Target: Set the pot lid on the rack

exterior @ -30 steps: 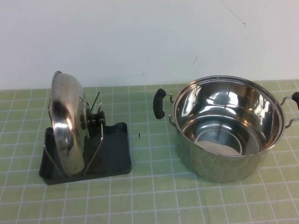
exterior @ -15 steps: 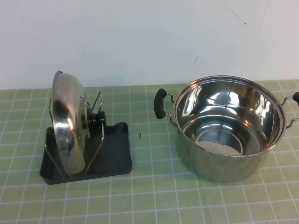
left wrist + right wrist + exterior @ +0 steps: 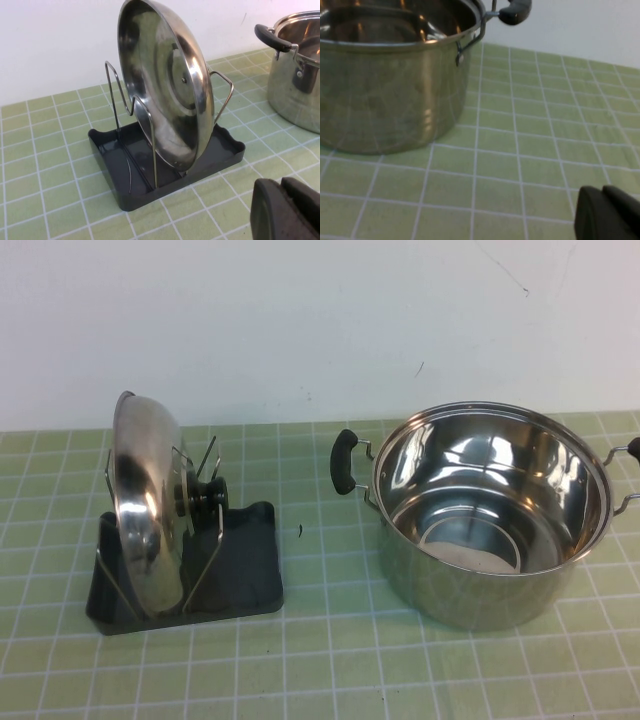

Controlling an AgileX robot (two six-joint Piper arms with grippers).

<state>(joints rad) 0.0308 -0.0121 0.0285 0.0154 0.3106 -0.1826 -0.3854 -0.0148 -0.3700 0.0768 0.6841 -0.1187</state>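
The pot lid (image 3: pixel 147 508), stiff, slick steel best taken by its black knob (image 3: pixel 208 492), stands on edge between the rack's (image 3: pixel 245 575) wire prongs, left of the pot (image 3: pixel 490 515), while the left tool (image 3: pixel 287 210) sits closed and empty, back from the rack, and the right tool, also closed and empty, moves low by the pot.

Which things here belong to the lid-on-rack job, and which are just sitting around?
Job:
- pot lid, standing on edge in the rack
- left gripper, shut, near the rack
- right gripper, shut, by the pot

Bystanders:
- steel pot, empty
- green tiled mat
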